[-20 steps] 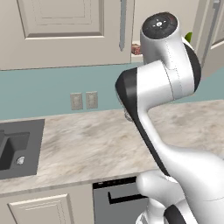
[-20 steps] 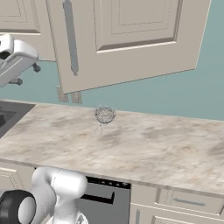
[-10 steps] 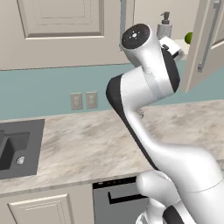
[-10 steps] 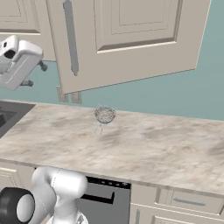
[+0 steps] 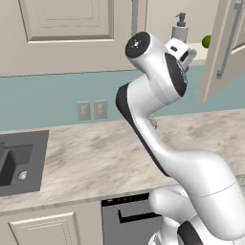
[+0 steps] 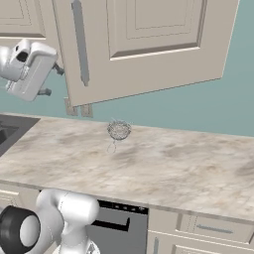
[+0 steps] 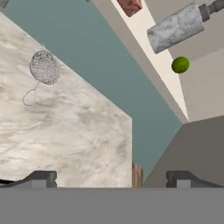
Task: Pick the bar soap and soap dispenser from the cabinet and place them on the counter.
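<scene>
Gripper: the gripper [image 7: 111,177] hangs in open air with its two dark fingertips [image 7: 41,177] far apart and nothing between them; it is up near the level of the cabinet shelf, short of the opening.
Arm: the white arm [image 5: 158,105] rises from below the counter edge and bends up in front of the cabinet, covering the lower part of the dispenser in the left base view.
Soap dispenser: the soap dispenser [image 5: 180,32] stands upright on the cabinet shelf, its dark pump head on top; in the hand view it lies across the upper right because the camera is rolled.
Bar soap: the bar soap [image 7: 129,6] sits on the same shelf, to one side of the dispenser and apart from it, cut off by the top edge of the hand view.
Lime: a green lime [image 7: 180,64] rests on the shelf on the dispenser's other side, close to it, not touching.
Cabinet: the cabinet [image 5: 162,14] is open, its cream shelf in view; the open door [image 5: 224,48] with a long bar handle swings out to the right of the shelf.
Counter: the counter [image 6: 149,163] is marbled beige, with a dark sink [image 5: 19,160] at its left end.
Wire-mesh strainer: a wire-mesh strainer [image 6: 118,131] stands on the counter near the teal back wall [image 5: 43,98], well below the shelf.
Outlets: two wall plates [image 5: 91,110] sit on the back wall above the counter.
</scene>
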